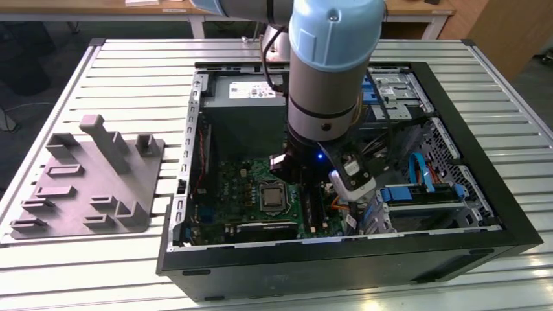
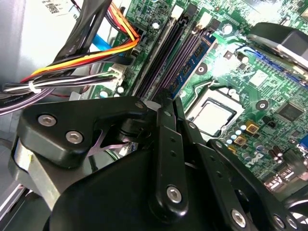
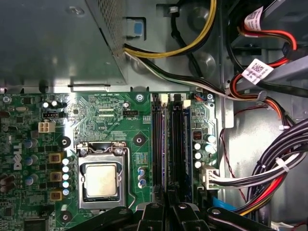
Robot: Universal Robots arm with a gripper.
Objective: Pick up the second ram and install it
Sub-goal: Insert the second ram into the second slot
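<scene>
My gripper (image 1: 302, 176) is down inside the open computer case (image 1: 484, 194), over the memory slots beside the processor (image 3: 101, 180). In both wrist views its fingers (image 2: 166, 125) stand close together, and their tips meet a long thin dark stick seen edge-on, the second ram (image 3: 167, 144). The stick runs along a slot away from the fingertips (image 3: 155, 211) and lies low in line with that slot (image 2: 161, 53). Another stick with a blue label (image 2: 195, 55) sits in a neighbouring slot on the green motherboard (image 3: 96, 115).
The grey power supply box (image 1: 246, 97) fills the back of the case. Bundles of coloured cables (image 3: 269, 173) run close beside the slots. A grey slotted plate with upright posts (image 1: 90, 178) lies on the slatted table (image 1: 129, 71) at the exterior view's left.
</scene>
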